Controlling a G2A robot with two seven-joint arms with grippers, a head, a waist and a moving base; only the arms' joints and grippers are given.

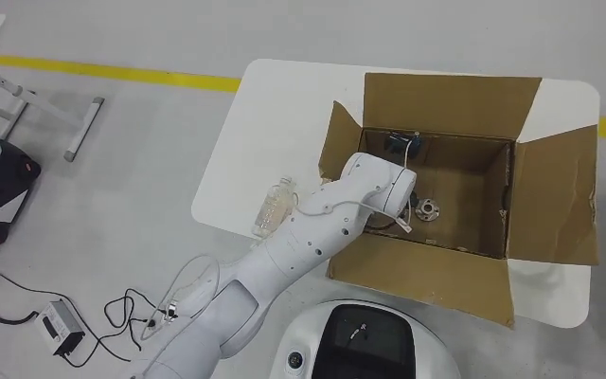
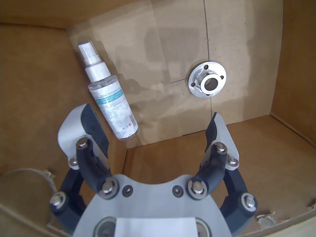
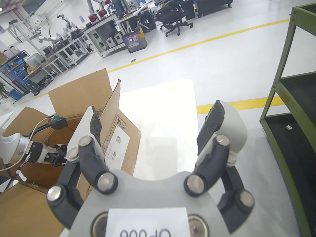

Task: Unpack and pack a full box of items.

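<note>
An open cardboard box (image 1: pixel 445 95) stands on the white table (image 1: pixel 284 114). My left arm (image 1: pixel 374 189) leans into it. In the left wrist view my left gripper (image 2: pixel 158 122) hangs open and empty above the box floor. A white spray bottle (image 2: pixel 108 92) lies flat along one box wall (image 2: pixel 37 75), close to one finger. A round metal flange (image 2: pixel 207 79) rests on the floor farther ahead, also seen from the top (image 1: pixel 428 207). My right gripper (image 3: pixel 158 119) is open and empty, held over the table (image 3: pixel 160 104) beside the box flap (image 3: pixel 79 94).
A clear plastic bottle (image 1: pixel 273 206) lies on the table just outside the box, beside my left arm. A torn, curved edge shows in the box wall near the left gripper. A green cart (image 3: pixel 291 99) stands on the floor past the table edge.
</note>
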